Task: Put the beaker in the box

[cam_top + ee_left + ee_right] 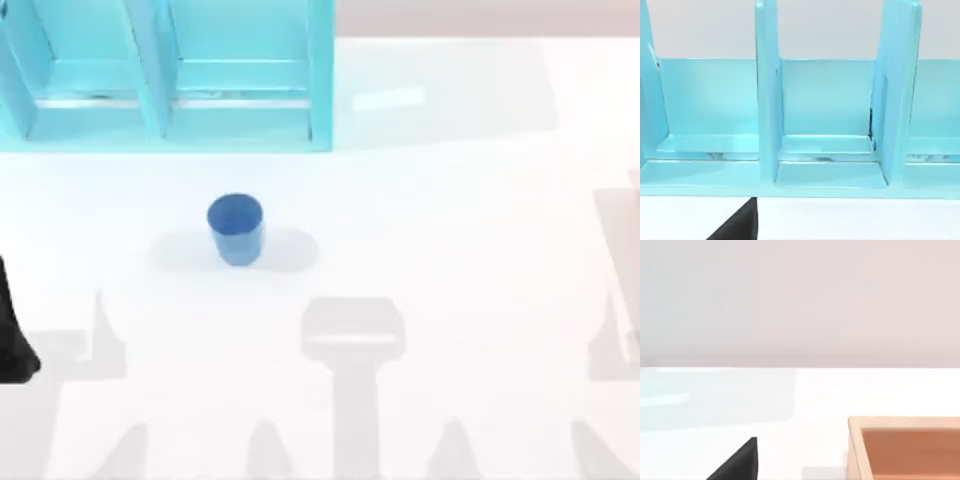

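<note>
The beaker is a small blue tapered cup standing upright on the white table, left of centre and in front of the cyan shelf. The box is a light wooden tray with an orange-brown inside, seen at close range in the right wrist view. My left arm is a black shape at the table's left edge, well to the left of the beaker and nearer the front. A black wedge of the left gripper faces the shelf. A similar black wedge of the right gripper lies beside the box.
A tall cyan shelf unit with upright dividers stands at the back left, behind the beaker. Grey shadows of the arms fall across the table's front.
</note>
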Controlling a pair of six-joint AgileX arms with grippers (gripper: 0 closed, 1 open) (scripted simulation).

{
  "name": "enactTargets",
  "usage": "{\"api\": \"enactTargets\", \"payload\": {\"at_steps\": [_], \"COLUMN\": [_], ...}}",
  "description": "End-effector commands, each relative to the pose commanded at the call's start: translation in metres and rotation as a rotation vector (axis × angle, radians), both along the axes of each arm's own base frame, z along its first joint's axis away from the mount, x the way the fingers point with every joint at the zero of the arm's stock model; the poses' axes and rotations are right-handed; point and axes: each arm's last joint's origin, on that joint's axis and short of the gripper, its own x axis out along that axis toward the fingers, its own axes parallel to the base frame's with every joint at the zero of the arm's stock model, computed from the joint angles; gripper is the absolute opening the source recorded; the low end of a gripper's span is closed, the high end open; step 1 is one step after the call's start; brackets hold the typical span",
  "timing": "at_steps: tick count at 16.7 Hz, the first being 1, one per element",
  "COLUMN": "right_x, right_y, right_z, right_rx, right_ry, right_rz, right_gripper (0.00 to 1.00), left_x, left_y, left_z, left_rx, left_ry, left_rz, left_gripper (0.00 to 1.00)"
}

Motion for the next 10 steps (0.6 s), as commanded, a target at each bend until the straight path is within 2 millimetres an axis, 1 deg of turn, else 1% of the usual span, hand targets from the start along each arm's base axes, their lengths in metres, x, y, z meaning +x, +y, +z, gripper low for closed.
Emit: {"api": "enactTargets", "payload": {"at_steps": [3, 5, 8, 10], "right_x": [0.000, 0.001, 0.006, 0.013], "right_y": [0.000, 0.002, 0.008, 0.014], "right_z": [0.001, 0.007, 0.026, 0.044], "right_rx": [0.002, 0.011, 0.039, 0.061], "right_ry": [0.007, 0.044, 0.154, 0.254], "right_rz": [0.003, 0.014, 0.040, 0.058], "right_gripper": [1.00, 1.00, 1.00, 1.00], "left_x": [0.000, 0.000, 0.000, 0.000], "left_y": [0.000, 0.000, 0.000, 0.000], "left_z": [0.000, 0.000, 0.000, 0.000], "left_rx": [0.000, 0.000, 0.000, 0.000], "left_ry": [0.000, 0.000, 0.000, 0.000], "left_rz": [0.000, 0.000, 0.000, 0.000], "left_gripper": [1.00, 1.00, 1.00, 1.00]}}
